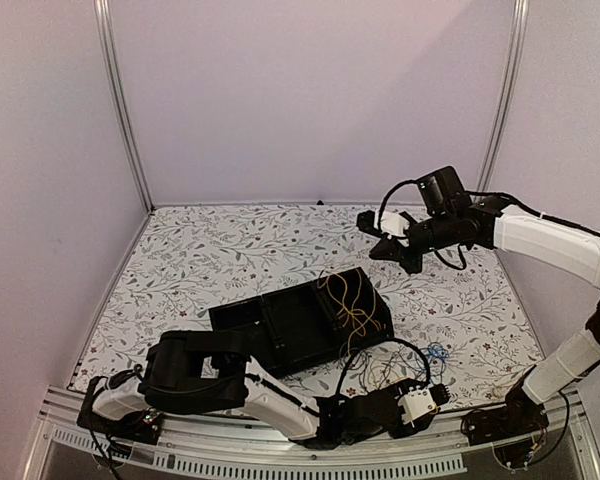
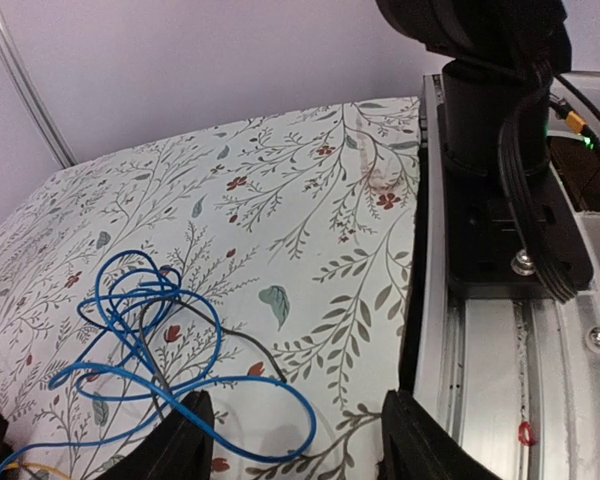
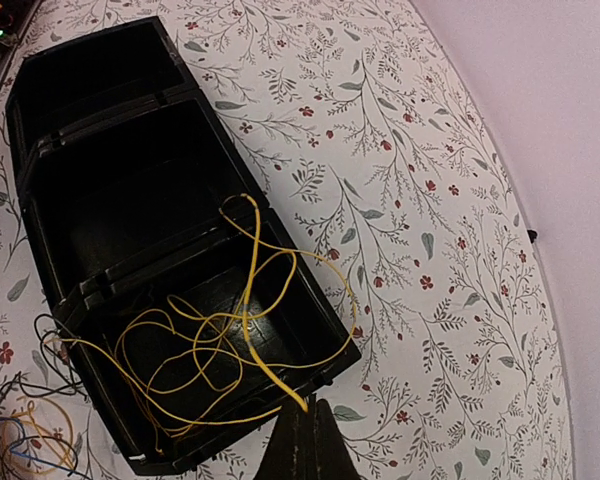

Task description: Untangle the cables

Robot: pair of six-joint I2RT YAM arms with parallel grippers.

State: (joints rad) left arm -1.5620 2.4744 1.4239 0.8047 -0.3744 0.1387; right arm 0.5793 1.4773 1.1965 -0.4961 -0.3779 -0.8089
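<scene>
Separation underway: my right gripper (image 3: 302,418) clamps the yellow cable (image 3: 243,318); my open left gripper (image 2: 300,440) must next close on the blue cable (image 2: 140,292).

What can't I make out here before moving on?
- Left wrist: blue cable runs off the bottom-left edge, beside the open left tool.
- Right wrist: black cables cut off at the bottom-left corner.
- Top: yellow cable strands too thin to trace.

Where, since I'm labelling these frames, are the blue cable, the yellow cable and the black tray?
blue cable (image 2: 135,295): left wrist view, on its coiled loops.
yellow cable (image 3: 245,315): right wrist view, where its strands cross.
black tray (image 3: 110,190): right wrist view, bare floor of its middle compartment.
</scene>
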